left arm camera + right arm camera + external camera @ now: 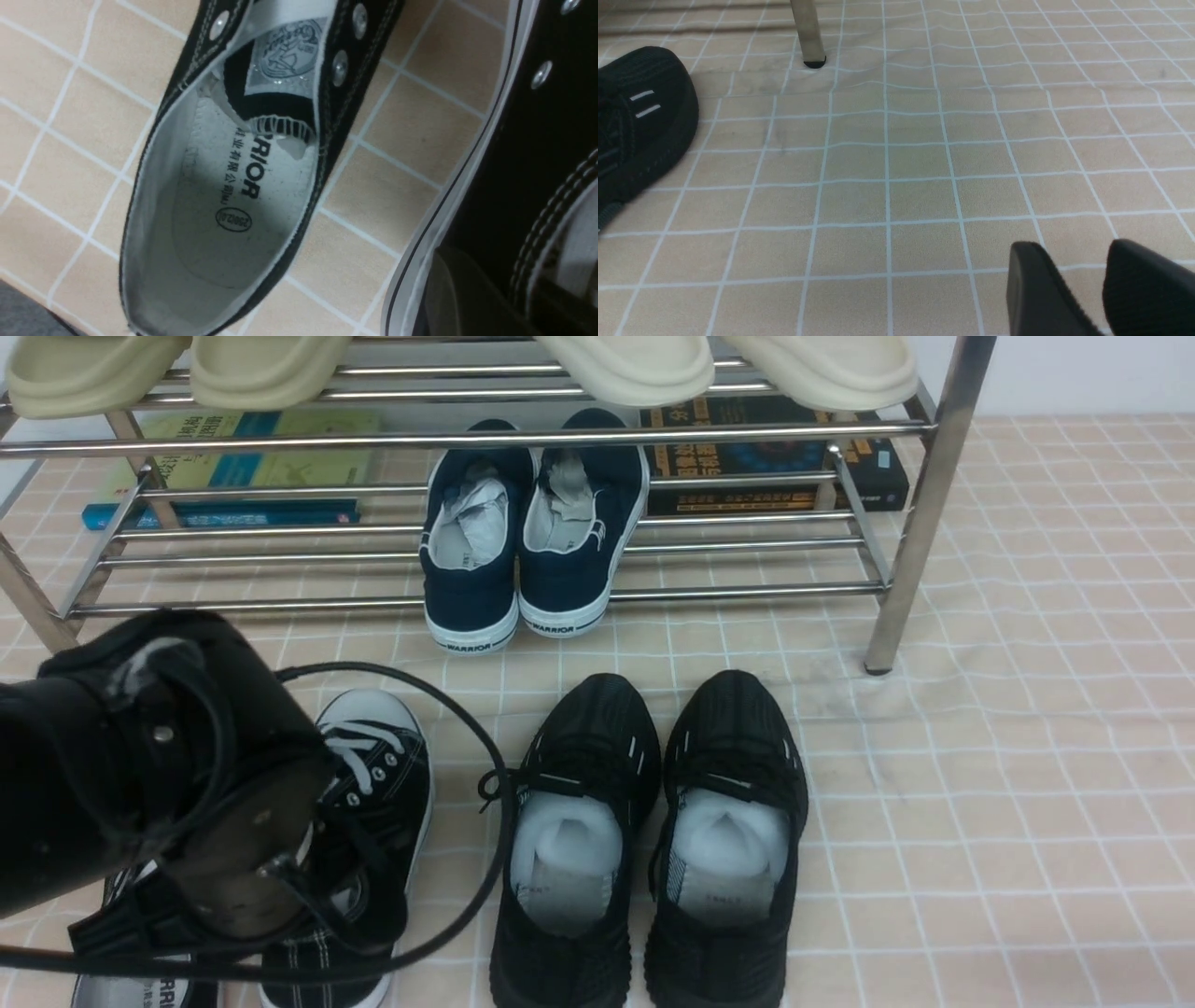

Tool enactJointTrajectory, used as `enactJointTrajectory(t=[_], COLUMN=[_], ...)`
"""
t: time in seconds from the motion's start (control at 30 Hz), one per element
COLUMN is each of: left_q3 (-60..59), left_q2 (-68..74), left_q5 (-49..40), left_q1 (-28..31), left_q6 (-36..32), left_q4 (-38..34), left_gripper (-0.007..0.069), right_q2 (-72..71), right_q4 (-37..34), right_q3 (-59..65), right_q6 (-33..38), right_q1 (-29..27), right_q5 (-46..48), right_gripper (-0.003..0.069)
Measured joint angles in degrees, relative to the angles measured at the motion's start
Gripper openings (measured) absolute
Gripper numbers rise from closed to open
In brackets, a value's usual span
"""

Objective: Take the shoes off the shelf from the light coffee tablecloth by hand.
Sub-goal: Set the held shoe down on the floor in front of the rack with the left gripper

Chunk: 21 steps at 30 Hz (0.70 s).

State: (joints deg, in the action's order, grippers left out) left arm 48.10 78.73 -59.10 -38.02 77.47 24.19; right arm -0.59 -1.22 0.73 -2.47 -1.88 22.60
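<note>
1. Found the left gripper (495, 266) shut narrow on the canvas side of one black sneaker (387, 803), at lower left of the front view — could not tell whether lifted or resting on the cloth.
2. Saw the other black sneaker (233, 210) on the light coffee tablecloth (1027, 709), just beside its mate, mostly hidden in the front view by the left arm (233, 803).
3. Noted the right gripper (1069, 242) partly open above the cloth, with nothing between its fingers.
4. Saw the metal shelf (915, 532) across the upper part of the front view, with cream shoes (616, 369) on top and navy slip-ons (471, 602) below, heels forward.
5. Saw books beyond the navy pair — greenish (252, 453) at upper left, dark (784, 457) at upper right.
6. Found black knit shoes (728, 943) at lower centre, side by side on the cloth, toes toward the shelf.
7. Noted a black cable (509, 784) looping around the held sneaker in the front view.
</note>
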Motion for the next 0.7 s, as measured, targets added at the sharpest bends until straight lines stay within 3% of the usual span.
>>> enactJointTrajectory(t=[0.7], left_q3=[0.0], left_q2=[0.8], left_q5=[-3.0], left_q1=[0.0], left_q6=[-2.6], left_q4=[1.5], left_gripper=[0.0048], right_q2=[0.0], right_q4=[0.0], right_q3=[0.0], right_q6=[0.0], right_q1=[0.0], right_q5=[0.0], right_gripper=[0.0240])
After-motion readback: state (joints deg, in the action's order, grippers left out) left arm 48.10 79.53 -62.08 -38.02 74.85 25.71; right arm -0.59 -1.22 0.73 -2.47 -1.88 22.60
